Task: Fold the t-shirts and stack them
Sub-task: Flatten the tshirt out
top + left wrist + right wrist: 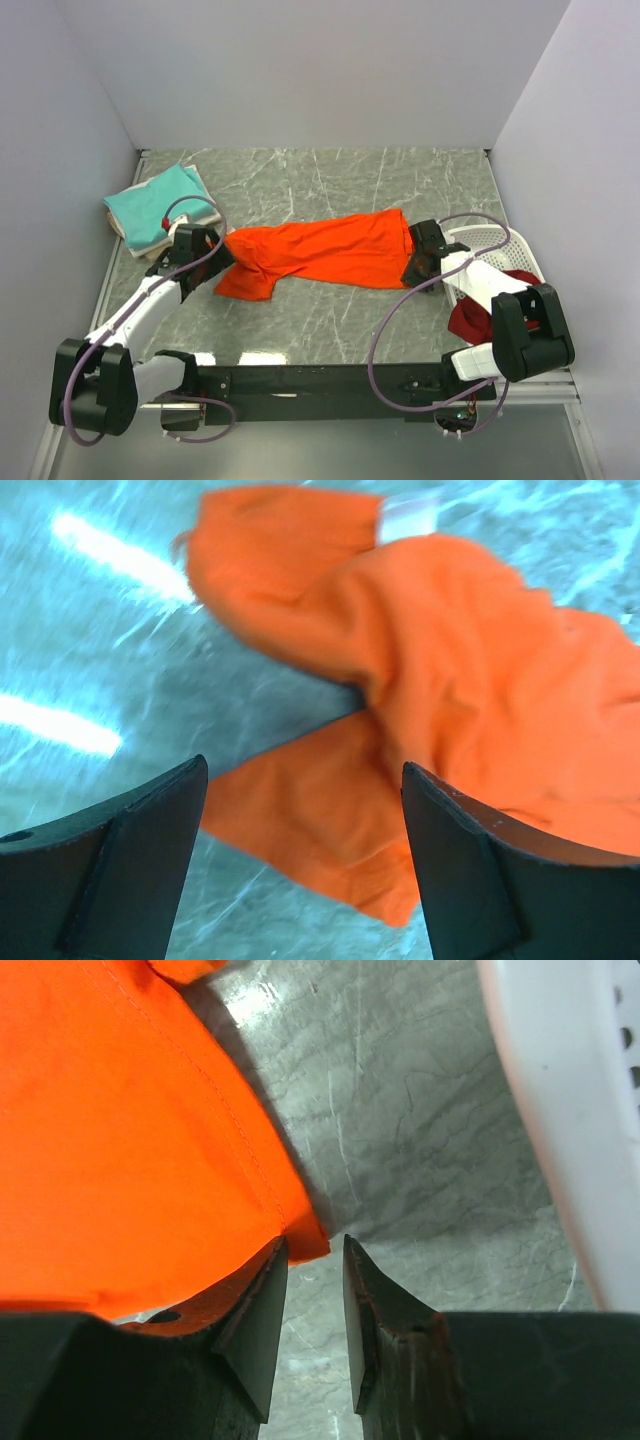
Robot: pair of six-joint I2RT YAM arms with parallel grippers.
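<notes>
A bright orange t-shirt [320, 255] lies spread across the middle of the table. My left gripper [215, 255] is open at its left end, hovering over a sleeve [330, 820], with its jaws wide apart [303, 770]. My right gripper [413, 268] is at the shirt's right end. Its jaws [315, 1242] stand a narrow gap apart with bare table between them. The hem corner [300, 1240] lies just at the left fingertip, not clamped. A folded teal t-shirt [160, 205] lies on a cream one [138, 246] at the back left. Dark red shirts [470, 320] lie in the basket.
A white perforated plastic basket [500, 240] stands at the right edge, close beside my right gripper; its wall also shows in the right wrist view [560, 1110]. Grey walls close in the table on three sides. The arm bases sit along the near edge.
</notes>
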